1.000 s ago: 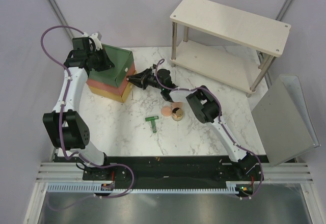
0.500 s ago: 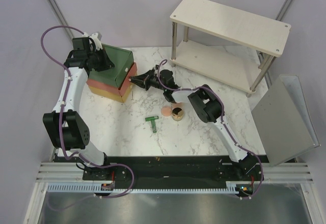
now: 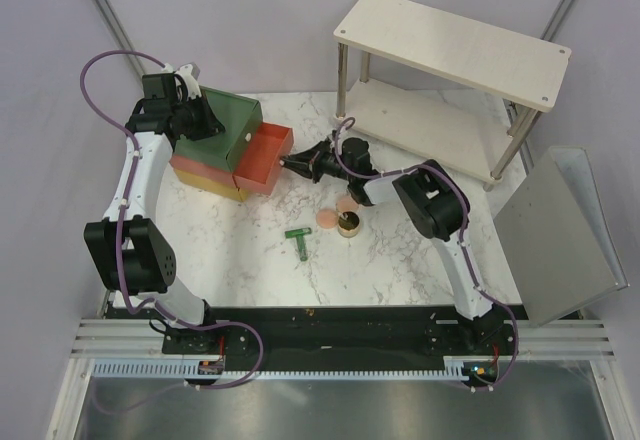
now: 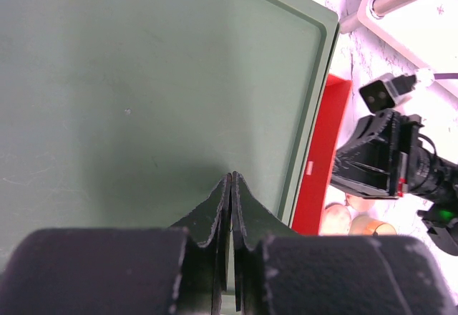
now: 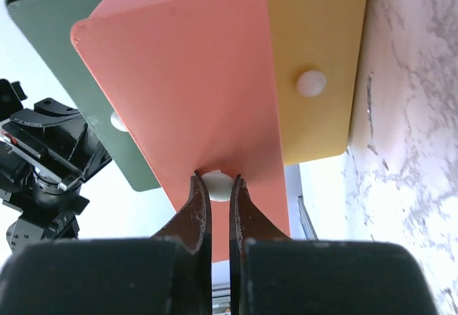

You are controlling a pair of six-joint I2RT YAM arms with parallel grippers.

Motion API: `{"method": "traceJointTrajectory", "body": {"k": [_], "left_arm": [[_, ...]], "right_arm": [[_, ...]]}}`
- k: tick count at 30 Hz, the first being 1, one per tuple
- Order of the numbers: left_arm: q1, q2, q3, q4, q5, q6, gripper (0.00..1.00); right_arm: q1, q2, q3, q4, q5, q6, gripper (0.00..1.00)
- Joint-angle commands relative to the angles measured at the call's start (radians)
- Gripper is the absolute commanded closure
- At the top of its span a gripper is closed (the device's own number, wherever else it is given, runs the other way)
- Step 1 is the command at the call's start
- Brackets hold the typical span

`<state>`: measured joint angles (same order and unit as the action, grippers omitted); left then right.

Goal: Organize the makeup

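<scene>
Partly hidden, the white knob (image 5: pixel 216 187) of the orange drawer (image 5: pixel 186 79) sits pinched in the right tool (image 5: pixel 217 180); the left tool (image 4: pixel 230 179) is closed, empty.

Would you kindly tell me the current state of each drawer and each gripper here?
orange drawer: pulled partly out.
green drawer: closed.
yellow drawer: closed.
right gripper: shut on the orange drawer's white knob.
left gripper: shut, holding nothing, tips at the box's green top.
</scene>
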<state>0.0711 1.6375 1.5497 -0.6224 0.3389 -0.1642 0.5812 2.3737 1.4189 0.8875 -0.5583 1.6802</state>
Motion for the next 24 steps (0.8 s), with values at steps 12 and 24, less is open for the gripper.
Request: {"method": "traceJointTrajectory", "body": {"k": [12,24], "left_arm": [[-0.004,0.097,-0.068,-0.263,-0.097,0.069,0.92],[-0.004,0.093,-0.073,-0.263,-0.109,0.071,0.89]], "right_arm": [[-0.046,-0.174,-0.138,-0.136,-0.049,-0.221,0.62],[-0.061,-0.369,-0.013,-0.878,0.021,-0.736,0.33]]}}
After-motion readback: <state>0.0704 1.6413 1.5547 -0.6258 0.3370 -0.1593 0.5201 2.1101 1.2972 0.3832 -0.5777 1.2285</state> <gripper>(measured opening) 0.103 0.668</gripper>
